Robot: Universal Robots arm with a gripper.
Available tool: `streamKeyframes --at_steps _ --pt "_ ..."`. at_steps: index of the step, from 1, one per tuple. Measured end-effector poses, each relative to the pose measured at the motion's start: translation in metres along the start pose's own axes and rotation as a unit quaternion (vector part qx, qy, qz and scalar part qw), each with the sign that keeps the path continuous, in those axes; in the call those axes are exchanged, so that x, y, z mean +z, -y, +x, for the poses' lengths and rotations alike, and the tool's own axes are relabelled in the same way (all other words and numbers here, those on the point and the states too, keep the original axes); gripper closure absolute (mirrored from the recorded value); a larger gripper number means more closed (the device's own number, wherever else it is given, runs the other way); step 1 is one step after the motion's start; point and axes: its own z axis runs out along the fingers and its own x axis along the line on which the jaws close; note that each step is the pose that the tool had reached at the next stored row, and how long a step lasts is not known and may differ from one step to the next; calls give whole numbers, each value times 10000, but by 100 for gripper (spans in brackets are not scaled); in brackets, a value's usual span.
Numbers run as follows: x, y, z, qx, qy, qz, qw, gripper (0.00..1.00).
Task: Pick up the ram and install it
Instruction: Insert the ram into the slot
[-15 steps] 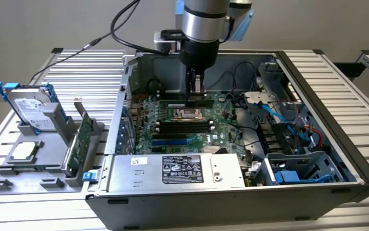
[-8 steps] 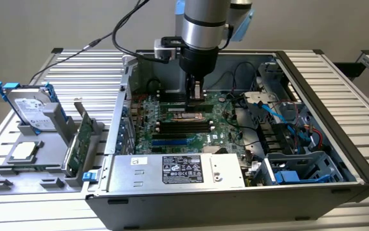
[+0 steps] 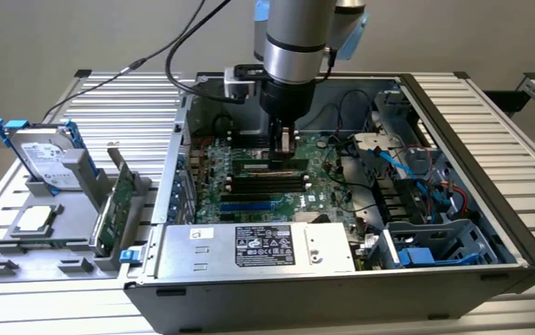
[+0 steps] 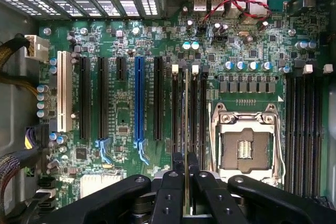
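Slatted metal bench (image 3: 491, 105) carrying an open computer case (image 3: 295, 300); the tool (image 4: 186, 177), jaws drawn almost together, pinches the ram (image 4: 186, 119) across its thin faces, keeping it upright on edge and in line with a memory slot beside the processor socket (image 4: 244, 148) on the motherboard (image 4: 126, 124), presumably so its contacts meet the slot squarely; full seating cannot be judged; the chips are hidden, and the fingertips (image 4: 177, 163) cover the middle.

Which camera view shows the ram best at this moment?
The exterior view: there the ram shows its long green side, under the arm. In the wrist view the ram is seen edge-on, a thin line between the jaws.
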Motion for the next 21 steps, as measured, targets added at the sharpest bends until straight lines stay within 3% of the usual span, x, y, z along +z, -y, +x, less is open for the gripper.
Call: streamKeyframes --at_steps 15,21 --pt "269 17 15 0 0 0 10000 86" --pt "278 18 14 0 1 -6 10000 86"
